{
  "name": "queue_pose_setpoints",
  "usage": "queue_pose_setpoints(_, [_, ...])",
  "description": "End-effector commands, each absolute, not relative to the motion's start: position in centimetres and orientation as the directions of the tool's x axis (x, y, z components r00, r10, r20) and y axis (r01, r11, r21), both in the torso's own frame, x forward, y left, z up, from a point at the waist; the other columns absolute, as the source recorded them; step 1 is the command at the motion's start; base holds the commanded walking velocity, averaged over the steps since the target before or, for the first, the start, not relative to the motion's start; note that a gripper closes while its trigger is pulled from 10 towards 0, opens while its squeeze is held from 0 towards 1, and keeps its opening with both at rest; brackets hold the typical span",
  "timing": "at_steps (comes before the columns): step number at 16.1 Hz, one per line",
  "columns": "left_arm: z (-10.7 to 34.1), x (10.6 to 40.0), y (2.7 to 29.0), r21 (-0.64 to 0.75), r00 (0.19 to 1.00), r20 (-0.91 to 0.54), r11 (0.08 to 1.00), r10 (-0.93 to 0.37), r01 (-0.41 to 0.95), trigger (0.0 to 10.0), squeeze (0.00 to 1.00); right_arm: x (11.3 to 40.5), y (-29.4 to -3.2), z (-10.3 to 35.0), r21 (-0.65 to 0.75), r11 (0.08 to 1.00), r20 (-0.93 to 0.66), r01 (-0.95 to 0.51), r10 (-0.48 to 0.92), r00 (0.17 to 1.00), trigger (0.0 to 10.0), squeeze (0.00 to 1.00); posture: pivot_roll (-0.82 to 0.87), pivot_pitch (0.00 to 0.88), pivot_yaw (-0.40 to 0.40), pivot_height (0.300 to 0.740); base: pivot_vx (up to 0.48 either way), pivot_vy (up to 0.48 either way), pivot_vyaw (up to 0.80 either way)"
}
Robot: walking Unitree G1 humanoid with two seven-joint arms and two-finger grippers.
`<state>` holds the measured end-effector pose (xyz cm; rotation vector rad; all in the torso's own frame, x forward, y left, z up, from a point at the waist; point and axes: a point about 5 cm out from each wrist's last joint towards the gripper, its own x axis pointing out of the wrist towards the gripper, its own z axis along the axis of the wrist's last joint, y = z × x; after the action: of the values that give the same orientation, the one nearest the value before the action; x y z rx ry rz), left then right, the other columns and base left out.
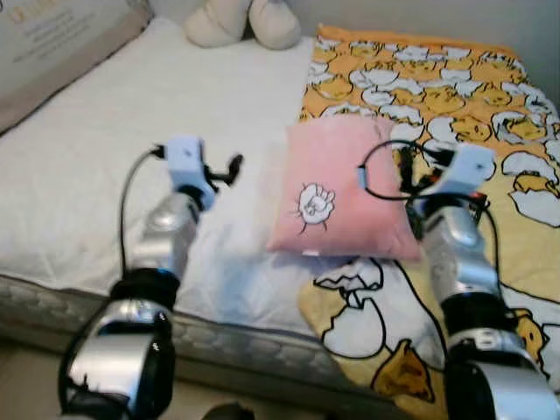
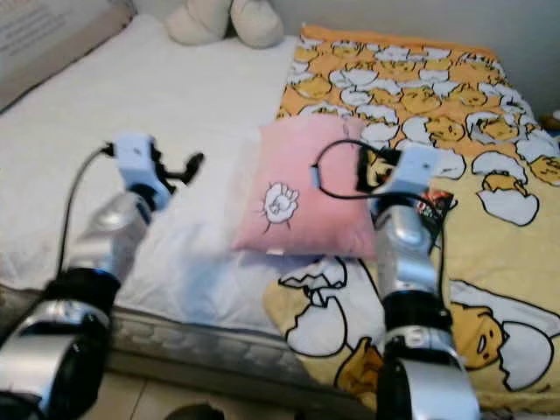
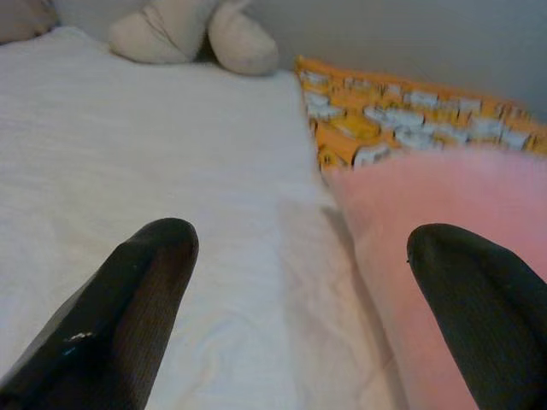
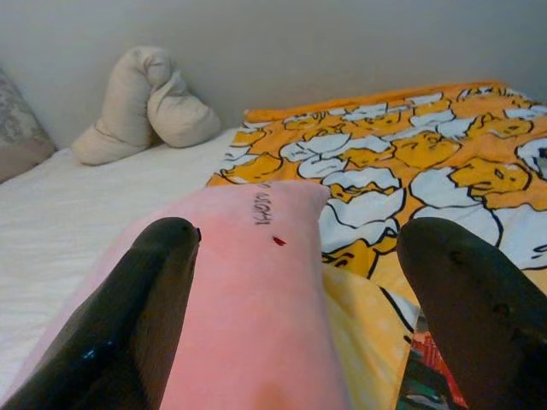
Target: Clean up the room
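Observation:
A pink cushion (image 1: 332, 188) with a small white drawing lies on the bed, half on the white sheet (image 1: 131, 131) and half on the yellow egg-print blanket (image 1: 455, 96). My left gripper (image 1: 226, 171) hovers open over the sheet just left of the cushion; in the left wrist view its fingers (image 3: 137, 282) frame the cushion's left edge (image 3: 444, 205). My right gripper (image 1: 404, 173) is open at the cushion's right edge. In the right wrist view one finger (image 4: 145, 290) is over the cushion (image 4: 256, 282) and the other is over the blanket.
A beige plush toy (image 1: 245, 22) lies at the far side of the bed against the wall. A grey-beige pillow (image 1: 52, 44) is at the far left. A small dark packet (image 2: 435, 206) lies on the blanket by my right wrist. The mattress edge (image 1: 245, 346) is close below.

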<state>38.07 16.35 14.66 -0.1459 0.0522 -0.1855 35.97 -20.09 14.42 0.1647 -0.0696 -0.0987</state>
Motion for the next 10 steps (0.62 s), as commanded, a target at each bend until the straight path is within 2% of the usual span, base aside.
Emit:
queue_pose_setpoints(1, [16.9, 39.0, 15.3, -0.153, 0.968, 0.032, 0.956, -0.25, 0.252, 10.0, 0.0, 35.7, -21.2, 13.8, 0.146, 0.977, 0.029, 0.154, -0.16, 0.987, 10.0, 0.0, -0.05, 0.029, 0.018, 0.716, 0.48, 0.0, 0.0])
queue_pose_setpoints(3, [17.2, 39.4, 14.6, -0.179, 0.959, 0.032, 0.943, -0.28, 0.281, 10.0, 0.0, 35.3, -21.9, 12.6, 0.127, 0.973, -0.019, 0.195, -0.194, 0.981, 10.0, 0.0, -0.06, 0.032, 0.023, 0.716, 0.48, 0.0, 0.0])
queue_pose_setpoints(6, [16.9, 39.8, 13.3, -0.313, 0.941, 0.015, 0.892, -0.337, 0.325, 10.0, 0.0, 34.5, -23.8, 11.4, 0.114, 0.955, -0.083, 0.273, -0.265, 0.961, 10.0, 0.0, -0.09, 0.04, 0.043, 0.716, 0.447, 0.0, 0.0])
queue_pose_setpoints(8, [16.8, 39.9, 12.1, -0.318, 0.926, 0.021, 0.875, -0.378, 0.364, 10.0, 0.0, 34.1, -24.7, 11.3, 0.104, 0.95, -0.088, 0.295, -0.286, 0.954, 10.0, 0.0, -0.11, 0.046, 0.052, 0.716, 0.458, 0.0, 0.0])
queue_pose_setpoints(10, [16.3, 39.8, 11.6, -0.305, 0.923, -0.01, 0.881, -0.384, 0.363, 10.0, 0.0, 33.9, -24.8, 10.7, 0.137, 0.945, -0.118, 0.298, -0.284, 0.952, 10.0, 0.0, -0.12, 0.05, 0.056, 0.716, 0.127, 0.0, 0.0])
